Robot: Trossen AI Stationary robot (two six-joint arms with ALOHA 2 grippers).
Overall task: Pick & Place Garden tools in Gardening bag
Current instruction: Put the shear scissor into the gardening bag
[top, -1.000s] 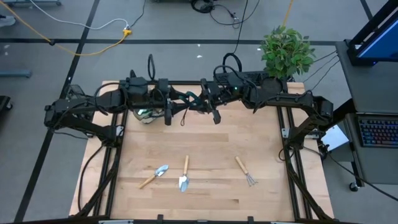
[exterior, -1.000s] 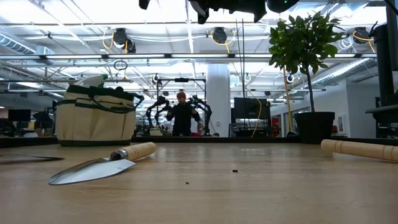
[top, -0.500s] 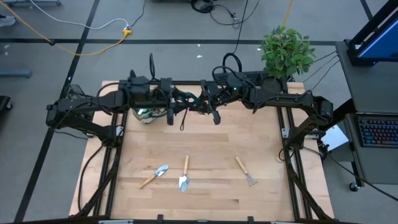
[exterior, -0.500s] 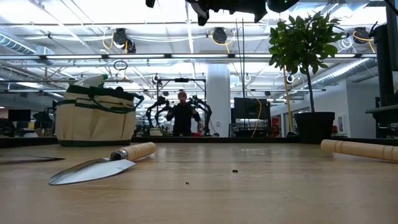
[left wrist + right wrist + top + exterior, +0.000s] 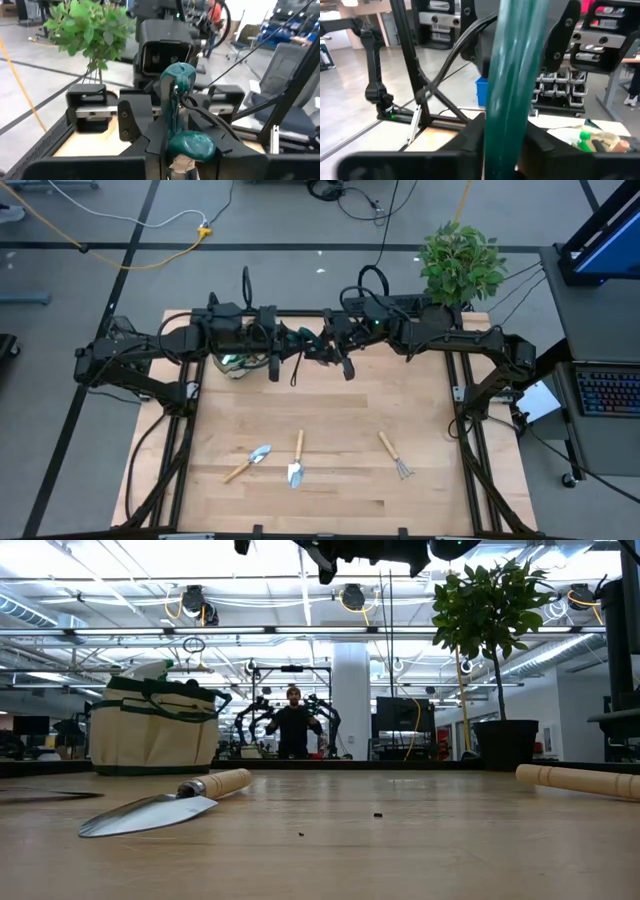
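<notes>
At the surface's [image 5: 340, 480] twelve o'clock edge, the left pincer [image 5: 296, 340] has just clamped onto the pruning shears [image 5: 306, 343]. The right pincer [image 5: 322, 346], still gripping them, loosens: a handover toward the gardening bag [image 5: 238, 363] at eleven o'clock.

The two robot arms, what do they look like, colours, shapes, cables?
Both arms are matte black, built of boxy jointed segments. The left arm and right arm carry looping black cables above their wrists. Each ends in a gripper, left gripper and right gripper, with dark angular fingers.
</notes>
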